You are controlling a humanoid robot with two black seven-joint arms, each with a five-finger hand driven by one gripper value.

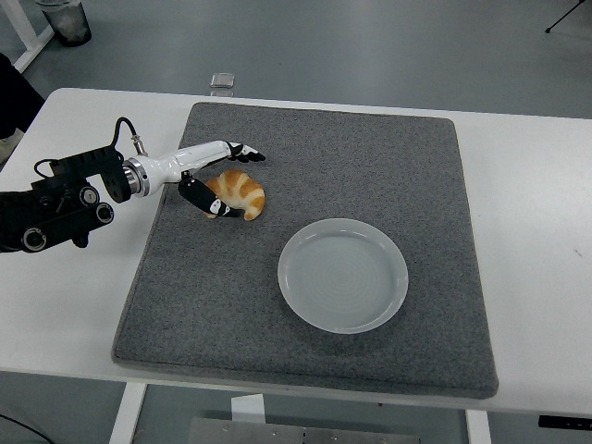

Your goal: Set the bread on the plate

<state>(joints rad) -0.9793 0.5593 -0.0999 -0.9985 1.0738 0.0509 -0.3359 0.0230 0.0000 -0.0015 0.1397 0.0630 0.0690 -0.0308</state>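
Observation:
A golden croissant [248, 196] lies on the grey mat [370, 166], left of centre. An empty white plate [343, 275] sits on the mat to its lower right, a short gap away. My left hand [239, 181] reaches in from the left and straddles the croissant. Its fingers [242, 152] stretch over the far side, and the thumb [215, 207] lies against the near left side. The hand is open and the croissant rests on the mat. The right arm is out of view.
The mat covers most of the white table [536, 231]. A small clear object [222, 81] sits at the table's far edge. A dark bin [65, 20] stands on the floor at the top left.

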